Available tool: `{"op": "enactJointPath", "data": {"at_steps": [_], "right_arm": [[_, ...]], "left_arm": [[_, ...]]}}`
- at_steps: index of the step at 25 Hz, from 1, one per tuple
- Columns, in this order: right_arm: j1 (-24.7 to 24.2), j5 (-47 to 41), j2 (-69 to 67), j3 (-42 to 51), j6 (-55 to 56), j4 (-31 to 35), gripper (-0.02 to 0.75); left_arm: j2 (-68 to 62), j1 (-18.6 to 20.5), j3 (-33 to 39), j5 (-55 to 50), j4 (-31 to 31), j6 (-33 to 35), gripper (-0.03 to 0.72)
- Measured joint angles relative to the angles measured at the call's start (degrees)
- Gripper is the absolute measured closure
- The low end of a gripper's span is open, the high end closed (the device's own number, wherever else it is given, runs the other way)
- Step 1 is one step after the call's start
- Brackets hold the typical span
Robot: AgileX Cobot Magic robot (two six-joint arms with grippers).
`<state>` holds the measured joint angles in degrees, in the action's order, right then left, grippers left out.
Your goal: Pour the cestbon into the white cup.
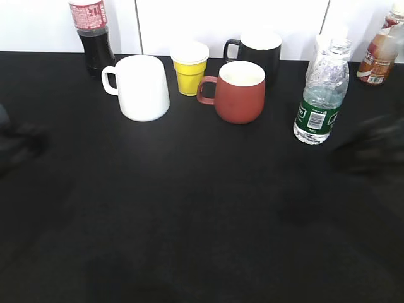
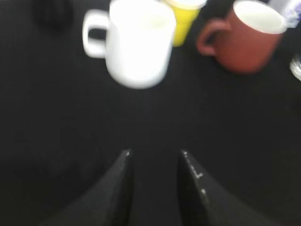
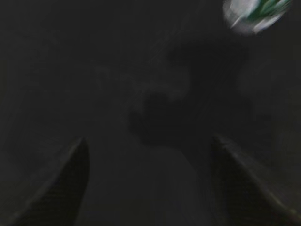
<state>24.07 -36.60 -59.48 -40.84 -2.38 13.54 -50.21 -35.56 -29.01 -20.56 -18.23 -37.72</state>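
**Black pincers, blurred arms**

The left pincer (image 2: pixel 155 188) had two matte black fingers (image 2: pixel 120 188), broad at the base and narrowing to thin tips, with pale scuffs and small light specks along the inner edge of one. The right pincer (image 3: pixel 148 183) showed two dark, wedge-shaped fingers (image 3: pixel 66 183) with a faintly grained face. In the exterior view both arms were only black, blurred masses at the left and right edges.

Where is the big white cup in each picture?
Exterior view: the white cup stands upper left on the black table, handle to the left.
Left wrist view: top middle, ahead of the left gripper.
Right wrist view: not in it.
Shared landmark: the yellow cup just right of it.
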Motion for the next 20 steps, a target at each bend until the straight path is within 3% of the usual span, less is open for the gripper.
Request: {"op": "enactJointPath", "data": {"at_steps": [2,4,10,12,15,20], "right_arm": [[0.0,-4.1,10.3,0.0,2.4,-1.4,0.144],[0.0,-9.3,21.0,0.0,5.6,-4.4,0.144],[0.0,-31.0,51.2,2.2,14.3,-19.7,0.145],[0.0,-32.6,59.1,6.7,16.5,-22.8,0.145],[0.0,-29.8,59.9,10.0,17.9,-24.0,0.145],[0.0,-24.4,60.0,11.8,17.9,-23.6,0.145]], "left_arm": [[11.6,-5.9,-1.8,-10.7,-0.2,0.0,0.442],[20.7,-9.3,-2.2,-22.1,-1.4,0.8,0.442],[38.7,-9.8,-2.2,-40.7,2.9,14.4,0.442],[41.7,-9.8,-1.5,-41.7,3.4,17.6,0.442],[43.3,-9.8,-1.0,-41.3,7.4,24.2,0.442],[43.3,-9.8,-1.0,-41.0,8.0,24.8,0.442]]}}
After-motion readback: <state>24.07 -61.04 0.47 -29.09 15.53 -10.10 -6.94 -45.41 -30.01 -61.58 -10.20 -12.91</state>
